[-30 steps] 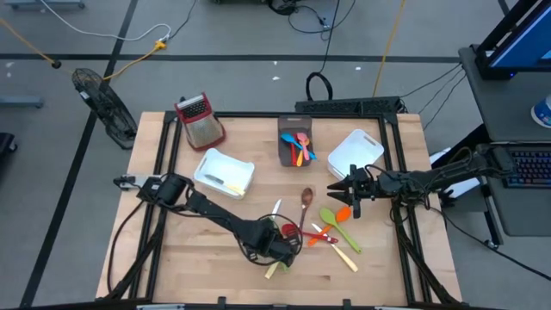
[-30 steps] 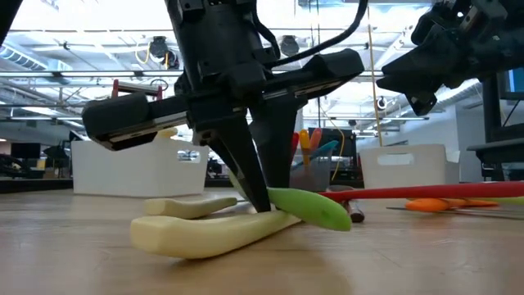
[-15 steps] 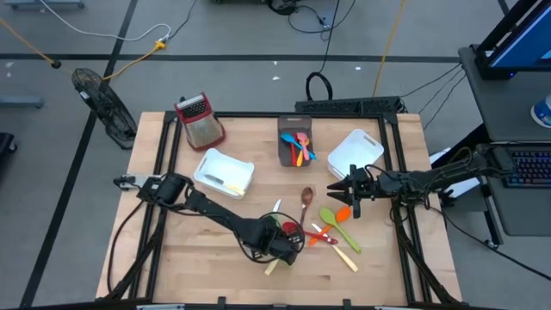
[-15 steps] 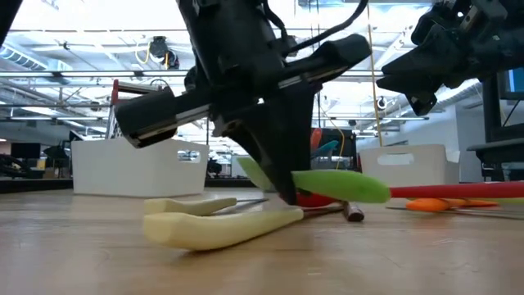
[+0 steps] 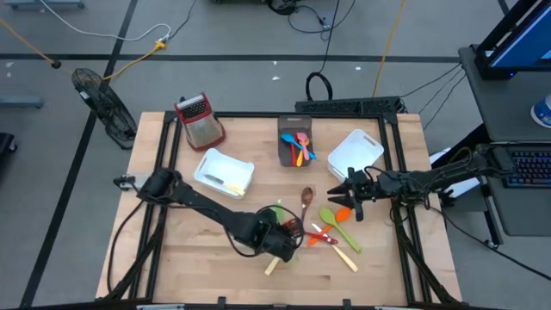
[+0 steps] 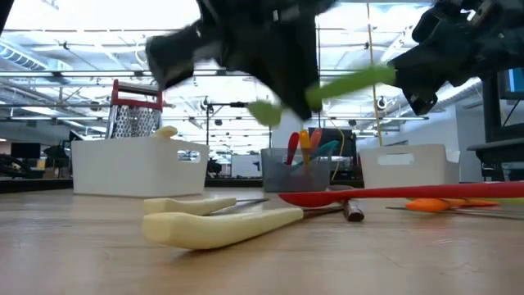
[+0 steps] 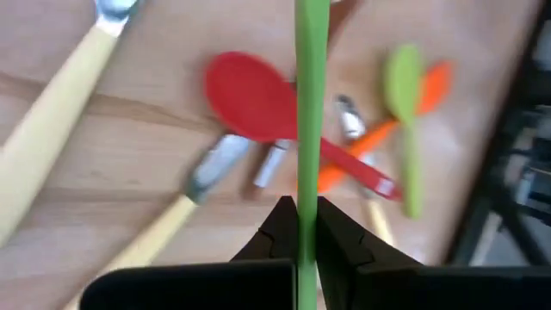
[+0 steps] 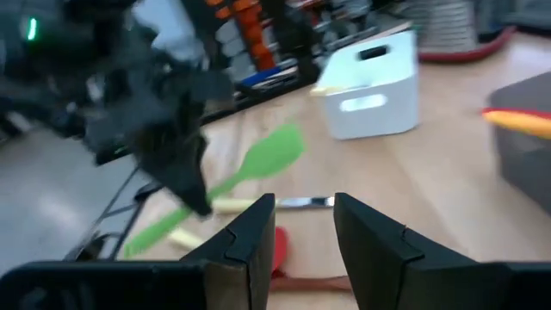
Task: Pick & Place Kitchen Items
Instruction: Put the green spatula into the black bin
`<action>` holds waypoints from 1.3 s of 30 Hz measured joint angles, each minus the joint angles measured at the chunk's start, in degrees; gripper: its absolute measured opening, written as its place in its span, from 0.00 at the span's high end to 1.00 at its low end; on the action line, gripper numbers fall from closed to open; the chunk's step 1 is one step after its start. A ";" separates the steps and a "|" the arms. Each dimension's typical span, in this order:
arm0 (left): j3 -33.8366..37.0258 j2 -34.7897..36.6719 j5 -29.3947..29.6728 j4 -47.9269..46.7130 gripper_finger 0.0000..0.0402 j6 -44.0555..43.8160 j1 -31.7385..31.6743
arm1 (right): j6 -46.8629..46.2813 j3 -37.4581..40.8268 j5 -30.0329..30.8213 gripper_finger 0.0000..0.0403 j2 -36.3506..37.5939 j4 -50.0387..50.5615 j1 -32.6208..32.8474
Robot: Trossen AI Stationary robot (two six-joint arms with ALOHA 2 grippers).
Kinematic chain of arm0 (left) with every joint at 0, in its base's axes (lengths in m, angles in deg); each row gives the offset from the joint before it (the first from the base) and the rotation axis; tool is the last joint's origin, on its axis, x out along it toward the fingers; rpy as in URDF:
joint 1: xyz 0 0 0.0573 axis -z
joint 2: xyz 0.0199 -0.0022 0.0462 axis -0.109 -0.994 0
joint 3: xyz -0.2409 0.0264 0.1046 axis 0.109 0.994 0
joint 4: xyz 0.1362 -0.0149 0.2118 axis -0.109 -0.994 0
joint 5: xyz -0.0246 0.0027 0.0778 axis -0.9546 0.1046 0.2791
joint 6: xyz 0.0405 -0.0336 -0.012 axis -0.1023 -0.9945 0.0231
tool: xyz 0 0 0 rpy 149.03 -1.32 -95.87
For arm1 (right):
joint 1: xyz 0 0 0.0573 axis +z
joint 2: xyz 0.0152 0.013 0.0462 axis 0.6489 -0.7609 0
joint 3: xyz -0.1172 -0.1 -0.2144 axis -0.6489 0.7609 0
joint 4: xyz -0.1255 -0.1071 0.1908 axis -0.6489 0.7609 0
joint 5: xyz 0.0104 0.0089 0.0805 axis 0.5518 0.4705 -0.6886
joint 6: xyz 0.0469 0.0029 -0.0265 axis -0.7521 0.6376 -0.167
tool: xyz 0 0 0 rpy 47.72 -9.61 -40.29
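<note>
The table (image 5: 172, 250) carries two white bins, a grey bin, a grater and loose utensils. The left arm reaches from the left edge toward the front middle; its gripper (image 5: 277, 240) is clamped on a green spatula (image 6: 327, 86), held clear above the wood, tilted, with the blade toward the left in the low view. In the left wrist view the spatula's handle (image 7: 308, 103) runs straight out between the closed fingers (image 7: 277, 226). The right arm comes in from the right edge; its gripper (image 5: 351, 195) hangs near the right white bin (image 5: 355, 153) with its fingers (image 8: 250, 237) part open and nothing between them.

The left white bin (image 5: 224, 172) sits left of centre, the grater (image 5: 200, 120) in the back left corner, and the grey bin (image 5: 295, 142) at the back middle, holding several coloured utensils.

On the wood under the left gripper lie a red spoon (image 7: 250, 95), cream-handled cutlery (image 6: 221, 228), a green spoon (image 7: 405, 95) and an orange utensil (image 7: 430, 82). A wooden spoon (image 5: 306, 198) lies near the centre.
</note>
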 joint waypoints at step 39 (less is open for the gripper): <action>-0.11 3.46 -7.08 27.07 0.98 46.85 -20.13 | -7.37 0.02 -7.44 0.72 -0.02 2.60 -0.02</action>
